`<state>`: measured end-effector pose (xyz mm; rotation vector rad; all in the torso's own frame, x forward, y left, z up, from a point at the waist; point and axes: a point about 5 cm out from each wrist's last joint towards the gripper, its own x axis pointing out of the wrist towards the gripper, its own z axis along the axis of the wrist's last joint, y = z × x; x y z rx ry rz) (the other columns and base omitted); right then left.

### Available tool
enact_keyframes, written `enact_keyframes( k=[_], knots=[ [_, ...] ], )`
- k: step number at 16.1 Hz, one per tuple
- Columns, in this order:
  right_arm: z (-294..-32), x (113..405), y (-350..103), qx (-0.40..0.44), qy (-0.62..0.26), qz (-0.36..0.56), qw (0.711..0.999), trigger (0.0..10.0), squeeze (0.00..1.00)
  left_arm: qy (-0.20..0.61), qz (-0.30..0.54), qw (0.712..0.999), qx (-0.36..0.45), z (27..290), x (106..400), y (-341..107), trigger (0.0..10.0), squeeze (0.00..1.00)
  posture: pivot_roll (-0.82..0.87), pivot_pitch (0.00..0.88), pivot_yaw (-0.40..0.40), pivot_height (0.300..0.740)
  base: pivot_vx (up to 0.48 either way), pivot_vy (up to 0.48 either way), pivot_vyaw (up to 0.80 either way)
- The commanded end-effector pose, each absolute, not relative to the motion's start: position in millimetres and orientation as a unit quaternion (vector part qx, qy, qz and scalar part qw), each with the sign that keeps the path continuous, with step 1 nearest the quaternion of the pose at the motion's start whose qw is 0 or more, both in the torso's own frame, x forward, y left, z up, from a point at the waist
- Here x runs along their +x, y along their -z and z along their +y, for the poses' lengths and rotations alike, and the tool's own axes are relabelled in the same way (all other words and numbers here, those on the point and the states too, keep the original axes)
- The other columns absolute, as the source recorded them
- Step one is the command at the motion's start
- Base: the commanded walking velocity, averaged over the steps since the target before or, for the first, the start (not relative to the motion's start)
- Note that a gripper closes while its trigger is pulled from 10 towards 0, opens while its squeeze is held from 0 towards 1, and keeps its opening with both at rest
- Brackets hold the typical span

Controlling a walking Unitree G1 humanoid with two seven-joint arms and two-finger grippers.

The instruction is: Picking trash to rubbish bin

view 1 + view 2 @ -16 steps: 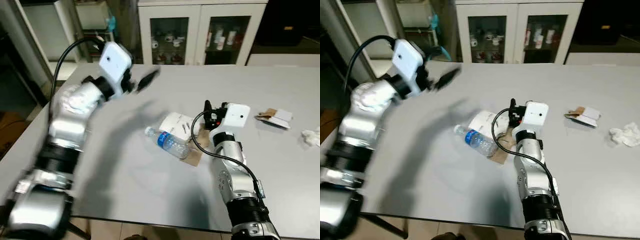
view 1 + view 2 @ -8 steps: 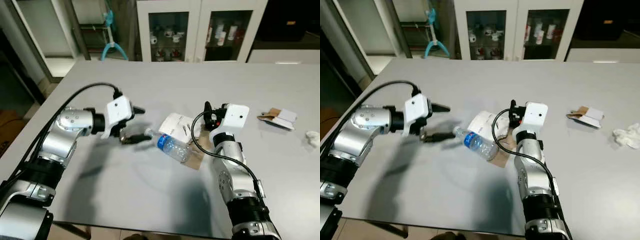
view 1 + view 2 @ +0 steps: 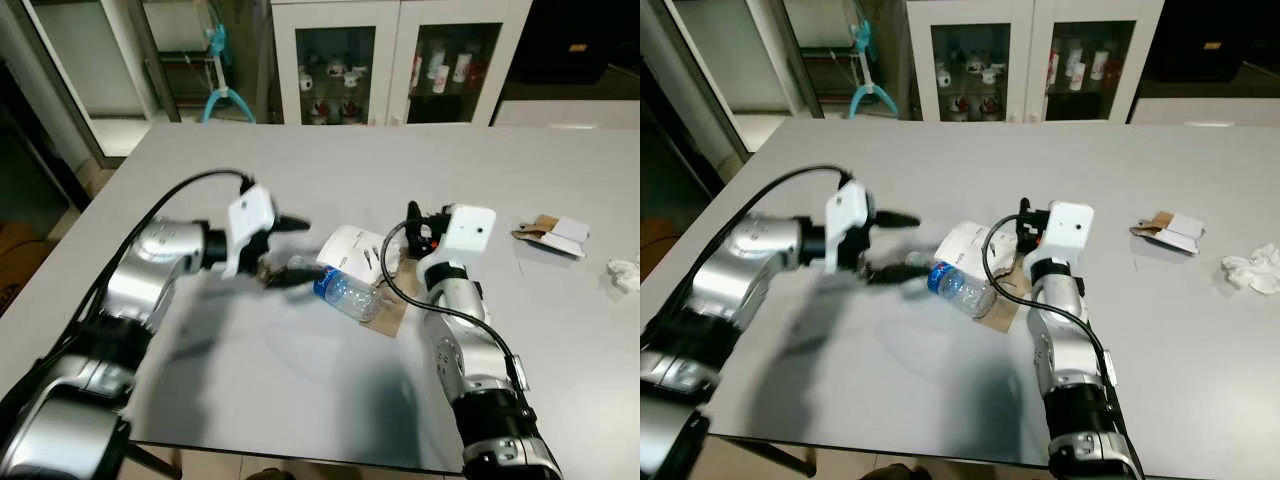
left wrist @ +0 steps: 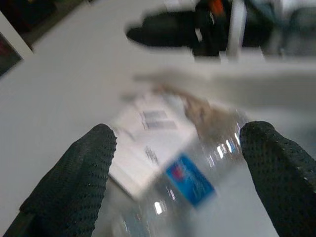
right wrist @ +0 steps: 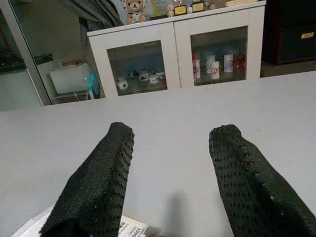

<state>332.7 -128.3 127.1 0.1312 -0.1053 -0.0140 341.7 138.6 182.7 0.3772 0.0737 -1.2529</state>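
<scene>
A clear plastic bottle [image 3: 345,290] with a blue label lies on its side on the grey table [image 3: 250,380]. It rests partly on a white paper packet [image 3: 352,248] and a brown cardboard scrap [image 3: 392,316]. My left gripper [image 3: 293,252] is open at the bottle's cap end, one finger above the neck and one below. The left wrist view is blurred; it has the bottle [image 4: 192,182] between the two fingers [image 4: 74,182]. My right gripper [image 3: 418,222] stands open just right of the packet, pointing away over the table, holding nothing.
A folded cardboard-and-white wrapper [image 3: 552,235] and a crumpled tissue [image 3: 625,272] lie at the table's right side. A white glass-door cabinet [image 3: 385,60] stands behind the far edge. To the left of the table is dark floor.
My left arm swung down from a raised pose to the table, then slid right until its open fingers reached the bottle's cap end. The right arm stayed put.
</scene>
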Motion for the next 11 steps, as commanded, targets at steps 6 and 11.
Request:
enact_keyframes(
  k=[6, 11],
  knots=[
    [-122, 342, -140, 0.075, 0.007, -0.067, 0.995, 10.0, 0.00, 0.508, 0.046, 0.821, 0.257, 132, 356, -161, 10.0, 0.00, 0.09, 0.000, 0.099, 0.740, 0.000, 0.000, 0.00],
    [-121, 343, -141, 0.076, 0.004, -0.069, 0.995, 10.0, 0.00, 0.533, 0.079, 0.800, 0.264, 149, 347, -150, 10.0, 0.00, 0.10, 0.000, 0.092, 0.740, 0.000, 0.000, 0.00]
  ],
)
